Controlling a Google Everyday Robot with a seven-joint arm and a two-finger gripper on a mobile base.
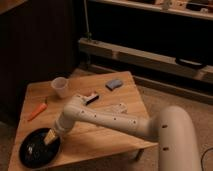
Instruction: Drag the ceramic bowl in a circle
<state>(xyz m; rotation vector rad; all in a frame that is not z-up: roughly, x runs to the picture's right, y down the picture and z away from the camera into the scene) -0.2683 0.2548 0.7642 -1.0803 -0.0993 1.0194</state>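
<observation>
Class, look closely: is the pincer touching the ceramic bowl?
Cannot tell. The camera view shows the pincer over the right edge of the ceramic bowl, but neither contact nor gap shows plainly.

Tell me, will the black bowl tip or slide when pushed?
It will probably slide, not tip: the ceramic bowl is wide and shallow, sitting flat on the smooth wooden table. It looks glossy, so the claw, down at its rim, might slip. Being near the table's edge, it could break if shoved off.

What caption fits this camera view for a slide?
The arm's gripper reaches into the black ceramic bowl at the near corner of the wooden table; a white cup stands behind.
</observation>
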